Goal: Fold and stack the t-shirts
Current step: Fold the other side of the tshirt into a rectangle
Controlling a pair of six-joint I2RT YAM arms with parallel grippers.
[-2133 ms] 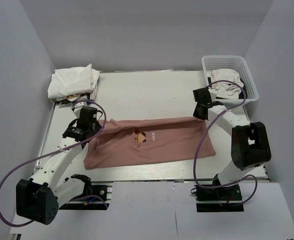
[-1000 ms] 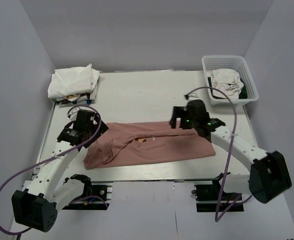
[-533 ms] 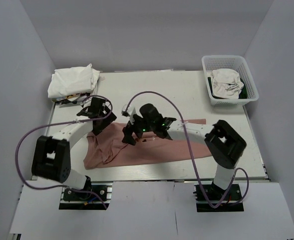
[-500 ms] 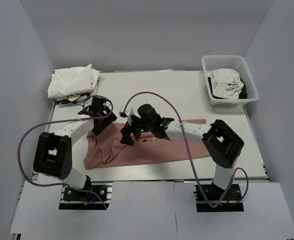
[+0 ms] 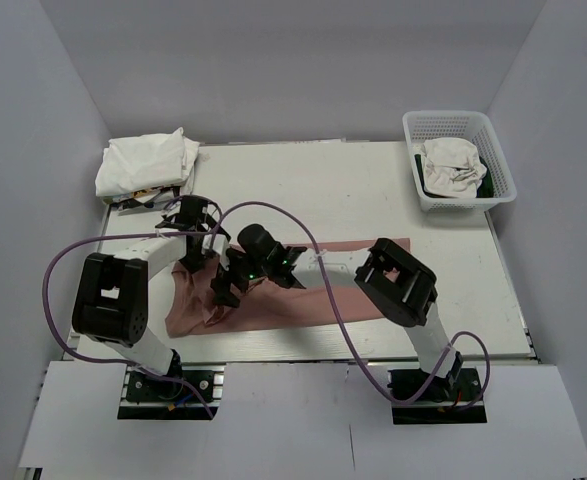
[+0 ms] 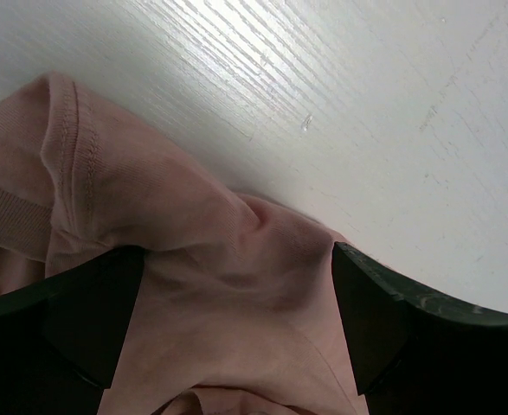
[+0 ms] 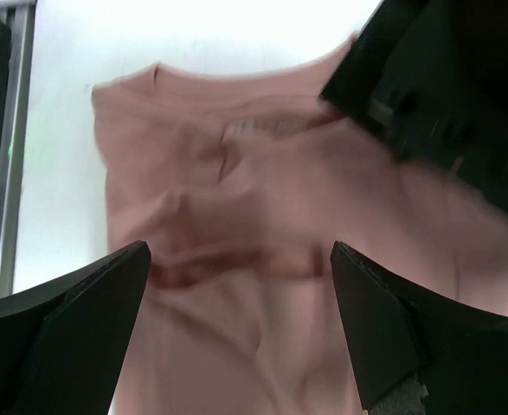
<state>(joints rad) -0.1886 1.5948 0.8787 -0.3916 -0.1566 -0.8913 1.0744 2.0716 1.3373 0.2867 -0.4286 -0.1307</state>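
White t-shirts [image 5: 145, 162] sit up and left of the pink t-shirt [image 5: 313, 298] on the worktop [image 5: 313, 190], the left end effector [image 5: 195, 250] and right end effector [image 5: 225, 288] hang spread wide over its bunched left end, and a basket [image 5: 460, 124] sits far right.

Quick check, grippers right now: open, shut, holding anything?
Left gripper: open, fingers spread over the pink shirt, gripping nothing.
Right gripper: open above the same shirt, gripping nothing.
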